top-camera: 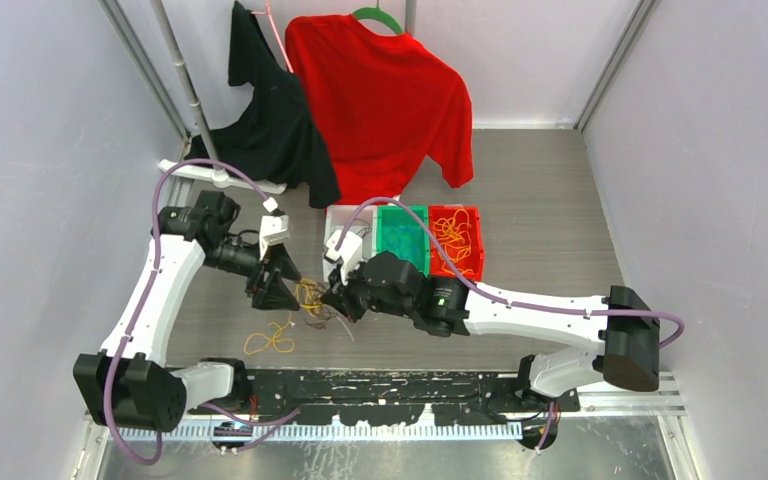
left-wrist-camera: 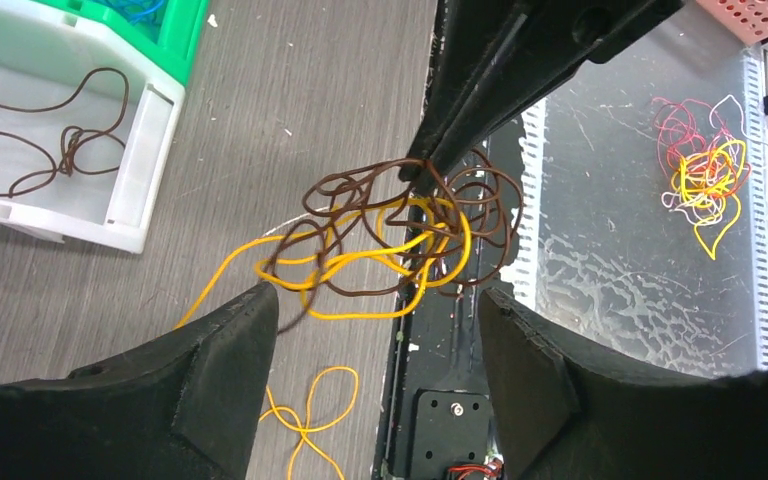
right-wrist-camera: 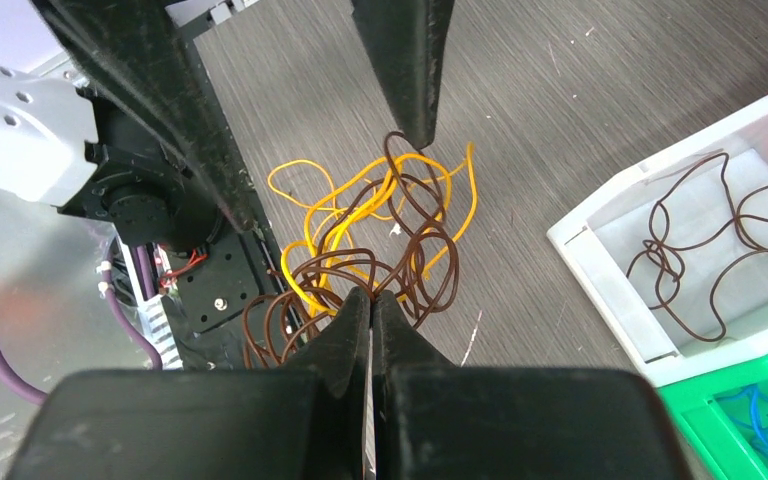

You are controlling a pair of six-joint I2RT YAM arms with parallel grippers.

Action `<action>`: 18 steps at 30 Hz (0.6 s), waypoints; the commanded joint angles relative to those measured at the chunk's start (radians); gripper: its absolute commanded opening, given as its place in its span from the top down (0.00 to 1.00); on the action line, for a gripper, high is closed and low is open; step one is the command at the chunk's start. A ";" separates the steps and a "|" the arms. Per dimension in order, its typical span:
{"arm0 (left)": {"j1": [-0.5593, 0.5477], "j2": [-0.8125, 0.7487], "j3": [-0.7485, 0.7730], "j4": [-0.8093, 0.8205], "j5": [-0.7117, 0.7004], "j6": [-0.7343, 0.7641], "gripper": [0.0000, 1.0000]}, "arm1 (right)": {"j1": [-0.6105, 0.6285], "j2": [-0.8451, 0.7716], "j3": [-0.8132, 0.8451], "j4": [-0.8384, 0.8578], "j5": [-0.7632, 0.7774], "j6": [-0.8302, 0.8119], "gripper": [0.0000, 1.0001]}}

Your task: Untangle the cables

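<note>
- Tangle of cables [left-wrist-camera: 400, 245], brown and orange-yellow: between the two grippers, over the table [top-camera: 540, 190] near its front edge.
- Right gripper [right-wrist-camera: 371, 300]: pinched tight on brown loops of the tangle.
- Left gripper [left-wrist-camera: 378, 295]: fingers spread wide, gripping nothing, just beside the tangle.
- Yellow cable [top-camera: 270, 342]: loose on the table.
- White bin [right-wrist-camera: 610, 300]: one brown cable [right-wrist-camera: 705, 240] inside.

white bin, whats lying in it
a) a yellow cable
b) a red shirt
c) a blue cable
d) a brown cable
d, a thin brown cable lies looped on the floor of the white bin, and nothing else shows in the part of the bin that is in view.
</note>
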 commanded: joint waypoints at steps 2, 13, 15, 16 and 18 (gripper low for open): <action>0.030 0.029 0.031 0.086 -0.001 -0.035 0.25 | 0.007 -0.057 -0.001 0.041 -0.025 -0.025 0.99; -0.034 -0.011 -0.008 0.189 0.007 -0.149 0.20 | 0.010 -0.050 0.011 0.044 -0.035 -0.027 0.99; -0.062 -0.028 -0.034 0.222 -0.012 -0.167 0.22 | 0.010 -0.042 0.024 0.053 -0.036 -0.026 0.99; -0.068 -0.031 -0.039 0.225 -0.008 -0.170 0.22 | 0.010 -0.039 0.029 0.058 -0.037 -0.024 0.99; -0.080 -0.026 -0.042 0.213 0.008 -0.172 0.26 | 0.010 -0.033 0.032 0.072 -0.034 -0.020 0.99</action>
